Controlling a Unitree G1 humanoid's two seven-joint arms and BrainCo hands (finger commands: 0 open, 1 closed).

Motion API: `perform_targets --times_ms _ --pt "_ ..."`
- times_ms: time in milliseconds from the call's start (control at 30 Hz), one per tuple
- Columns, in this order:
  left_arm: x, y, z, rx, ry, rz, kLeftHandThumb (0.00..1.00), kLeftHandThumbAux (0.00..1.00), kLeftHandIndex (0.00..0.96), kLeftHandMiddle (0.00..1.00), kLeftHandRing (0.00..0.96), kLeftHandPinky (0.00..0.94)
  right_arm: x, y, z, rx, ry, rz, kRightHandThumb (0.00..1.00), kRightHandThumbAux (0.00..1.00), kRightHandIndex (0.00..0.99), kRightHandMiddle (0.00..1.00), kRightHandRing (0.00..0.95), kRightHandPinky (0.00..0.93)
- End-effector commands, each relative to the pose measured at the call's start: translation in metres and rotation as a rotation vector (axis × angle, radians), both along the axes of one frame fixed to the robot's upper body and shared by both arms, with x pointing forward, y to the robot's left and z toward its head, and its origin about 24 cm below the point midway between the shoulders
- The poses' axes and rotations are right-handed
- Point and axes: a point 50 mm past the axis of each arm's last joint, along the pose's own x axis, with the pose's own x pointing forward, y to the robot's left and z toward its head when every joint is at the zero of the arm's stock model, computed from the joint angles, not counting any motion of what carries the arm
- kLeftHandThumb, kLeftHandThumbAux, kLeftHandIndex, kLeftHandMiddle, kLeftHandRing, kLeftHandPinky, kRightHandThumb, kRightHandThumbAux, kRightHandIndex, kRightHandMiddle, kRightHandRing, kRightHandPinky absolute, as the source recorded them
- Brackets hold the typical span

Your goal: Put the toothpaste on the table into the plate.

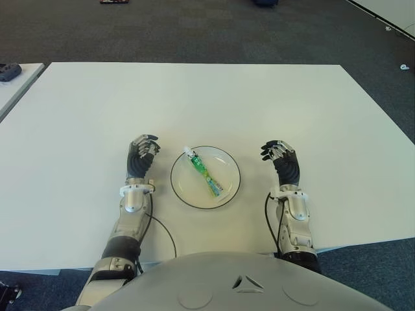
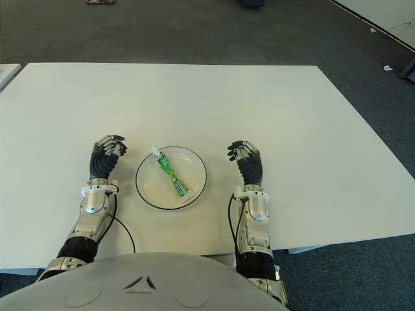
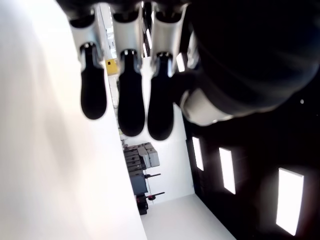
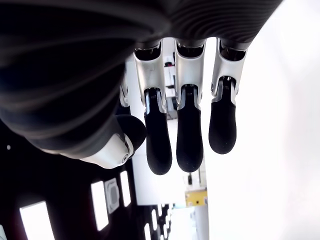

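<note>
Left eye view: toothpaste (image 1: 203, 171) lying in the plate (image 1: 229, 190), both hands empty.
I see my left hand (image 1: 141, 155) just left of the plate and my right hand (image 1: 281, 160) just right of it over the white surface (image 1: 207, 103), fingers (image 4: 190, 140) loosely curled, holding nothing; the tube lies diagonally between them.

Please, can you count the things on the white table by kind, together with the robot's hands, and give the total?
Toothpaste tube, lying in the plate: 1
Plate: 1
Robot hands, left hand and right hand, one on each side of the plate, both empty: 2
Total: 4
</note>
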Motion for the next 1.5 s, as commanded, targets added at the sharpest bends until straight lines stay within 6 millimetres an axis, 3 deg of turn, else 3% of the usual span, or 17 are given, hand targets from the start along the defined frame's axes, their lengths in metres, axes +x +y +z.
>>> perform_targets --times_ms 33,467,933,1500 --pt "-0.004 0.003 -0.007 -0.004 0.029 0.017 0.704 0.716 0.432 0.58 0.587 0.559 0.002 0.002 -0.004 -0.002 0.028 -0.011 0.709 0.726 0.433 0.509 0.519 0.525" --pt "-0.007 0.007 -0.008 -0.004 0.058 0.032 0.704 0.716 0.432 0.568 0.572 0.543 0.003 0.005 -0.011 -0.049 0.055 -0.01 0.709 0.727 0.433 0.503 0.51 0.52" --pt "-0.006 0.0 -0.014 -0.028 0.095 0.04 0.705 0.716 0.431 0.564 0.566 0.527 0.013 0.009 -0.038 -0.09 0.207 0.058 0.708 0.728 0.432 0.482 0.493 0.528" --pt "-0.006 0.001 -0.015 -0.011 0.101 0.046 0.704 0.716 0.431 0.553 0.551 0.529 0.017 0.013 -0.041 -0.084 0.221 0.062 0.708 0.73 0.431 0.485 0.513 0.563"
